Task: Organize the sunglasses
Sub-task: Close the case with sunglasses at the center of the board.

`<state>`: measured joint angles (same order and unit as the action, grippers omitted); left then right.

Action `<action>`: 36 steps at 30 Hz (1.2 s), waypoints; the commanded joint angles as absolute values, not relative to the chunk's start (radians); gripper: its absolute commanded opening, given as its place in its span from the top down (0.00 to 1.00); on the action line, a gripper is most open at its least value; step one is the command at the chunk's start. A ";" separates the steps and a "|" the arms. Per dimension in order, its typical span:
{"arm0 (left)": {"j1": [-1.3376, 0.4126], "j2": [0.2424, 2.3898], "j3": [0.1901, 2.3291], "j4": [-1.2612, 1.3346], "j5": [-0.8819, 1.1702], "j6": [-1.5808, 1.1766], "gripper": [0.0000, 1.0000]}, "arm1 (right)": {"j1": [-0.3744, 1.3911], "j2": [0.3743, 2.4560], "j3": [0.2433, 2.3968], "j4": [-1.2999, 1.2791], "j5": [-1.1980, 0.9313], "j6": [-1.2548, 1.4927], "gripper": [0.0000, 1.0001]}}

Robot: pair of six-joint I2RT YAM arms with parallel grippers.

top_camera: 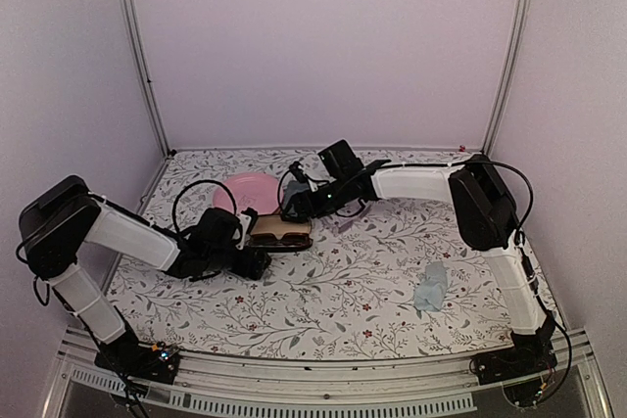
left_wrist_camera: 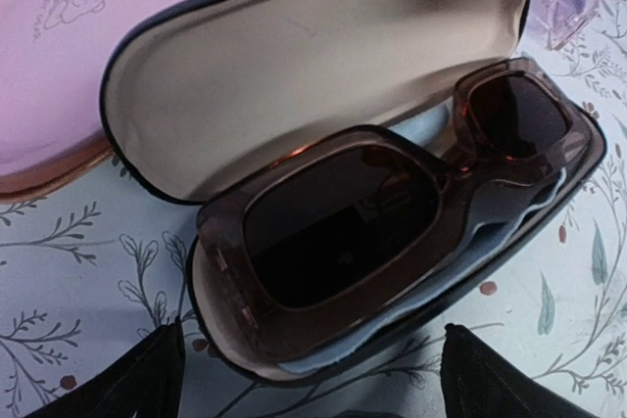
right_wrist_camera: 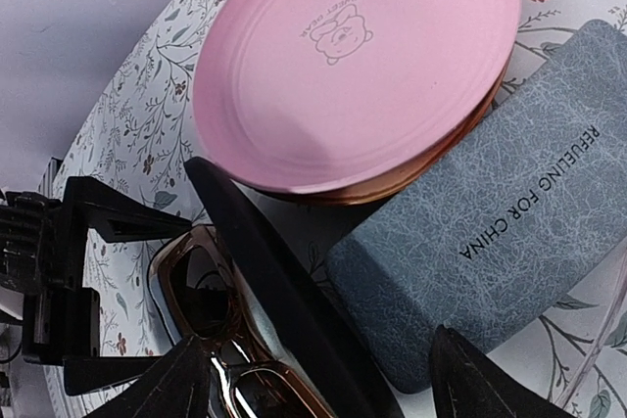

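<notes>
black fingers of the left gripper (left_wrist_camera: pixel 309 384) stand wide apart and grip nothing, one on each side of the near rim of the open black case (left_wrist_camera: pixel 294 56). the right gripper (right_wrist_camera: pixel 328 379) is spread wide too and empty, with the raised lid's edge running up between its fingers.

inside the case the reddish-brown sunglasses (left_wrist_camera: pixel 343 232) lie lenses up on a light blue cloth (left_wrist_camera: pixel 514 237); one end seems to ride close to the rim. that pair looks stowed, so the step in hand is probably shutting the lid. the right arm seems placed to push it down while the left steadies the shell. the frame should sit fully inside first, or the lid may bind on it.

the case sits near the middle of the table (top_camera: pixel 323 291), somewhat towards its left edge. behind the open lid, towards the far edge, a pink round plate (right_wrist_camera: pixel 353 56) and a grey-blue case (right_wrist_camera: pixel 490 232) lie close against each other, leaving the right fingers little room.

a pale translucent piece (left_wrist_camera: pixel 566 15) past the lid may be the second pair; i cannot tell. a loose blue cloth (top_camera: pixel 430 287) lies well apart, near the right edge.
</notes>
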<state>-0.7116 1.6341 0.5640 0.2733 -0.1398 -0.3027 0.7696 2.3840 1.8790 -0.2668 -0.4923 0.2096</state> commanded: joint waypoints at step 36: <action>-0.671 1.723 0.620 0.366 -0.064 -0.279 0.17 | 0.979 2.201 1.658 -0.300 -0.183 -0.070 0.13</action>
<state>-0.6842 1.6901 0.5934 0.3332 -0.1020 -0.2691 0.9318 2.2505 1.6646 -0.2962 -0.1871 -0.0322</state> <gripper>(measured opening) 0.830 0.860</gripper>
